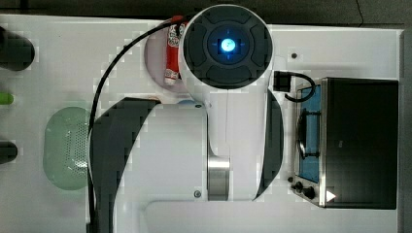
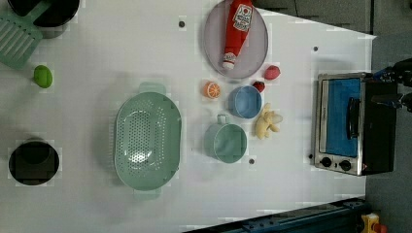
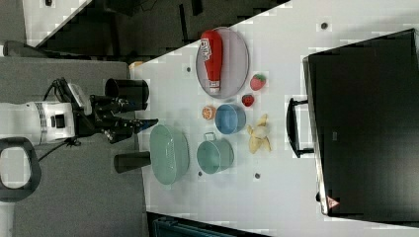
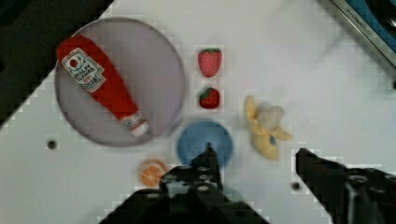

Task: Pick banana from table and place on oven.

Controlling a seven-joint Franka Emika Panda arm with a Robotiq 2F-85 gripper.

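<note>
White table (image 1: pixel 340 48), top view: arm overhead, oven (image 1: pixel 359 143) at the top view's right.

Left view: half-peeled banana (image 2: pixel 266 124) lies on the table between blue bowl (image 2: pixel 245 102) and oven, apart from both; green cup (image 2: pixel 226 141) nearby.

Right view: gripper (image 3: pixel 141 122) is high above the table, fingers apart, holding nothing.

Wrist view: banana lies free; ketchup bottle (image 4: pixel 100 84) on grey plate (image 4: pixel 159 60).

Three views look steeply down at the table (image 2: pixel 97 39); the wrist view sits nearer.
</note>
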